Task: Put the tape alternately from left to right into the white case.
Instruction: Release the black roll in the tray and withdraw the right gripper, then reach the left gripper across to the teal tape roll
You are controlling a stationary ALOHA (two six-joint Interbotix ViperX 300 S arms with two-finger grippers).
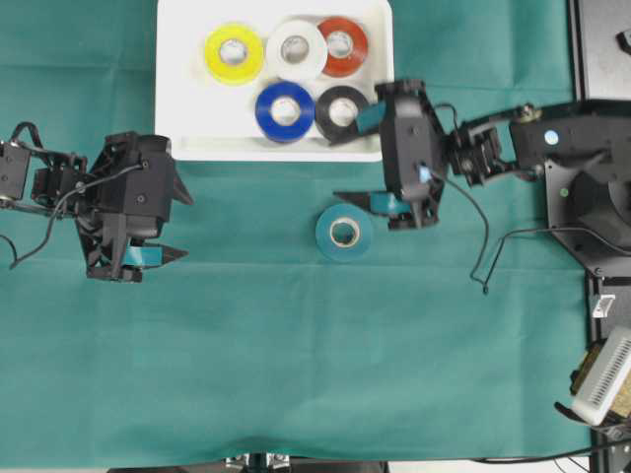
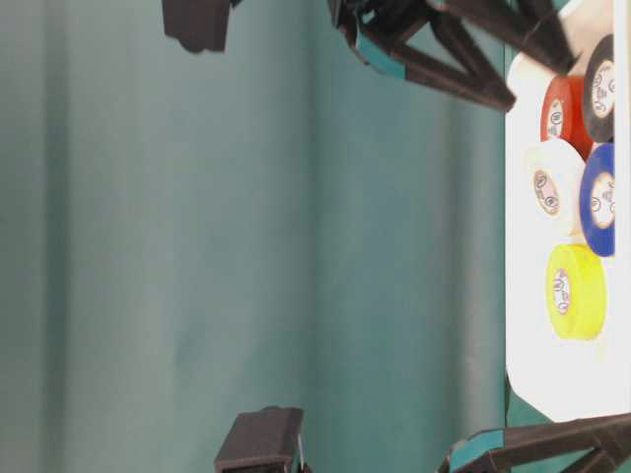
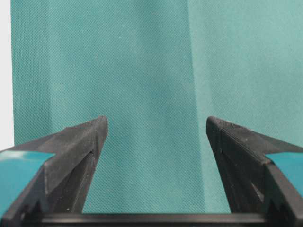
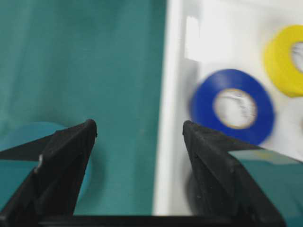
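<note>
The white case [image 1: 177, 118] lies at the top of the overhead view and holds the yellow [image 1: 234, 53], white [image 1: 296, 48], red [image 1: 341, 45], blue [image 1: 285, 110] and black [image 1: 341, 110] tape rolls. A teal roll [image 1: 344, 233] lies flat on the cloth just below the case. My right gripper [image 1: 345, 168] is open and holds nothing; it straddles the case's near rim [image 4: 165, 142], with one finger by the black roll and the other by the teal roll [image 4: 28, 137]. The blue roll [image 4: 232, 106] shows ahead of it. My left gripper [image 1: 182, 227] hangs open and holds nothing [image 3: 156, 123] over bare cloth, left of the case.
Green cloth [image 1: 296, 345] covers the table. Black equipment [image 1: 592, 197] and a small white device [image 1: 603, 379] stand at the right edge. The table-level view shows the case [image 2: 523, 365] side-on with the right gripper's fingers [image 2: 444, 74] above it.
</note>
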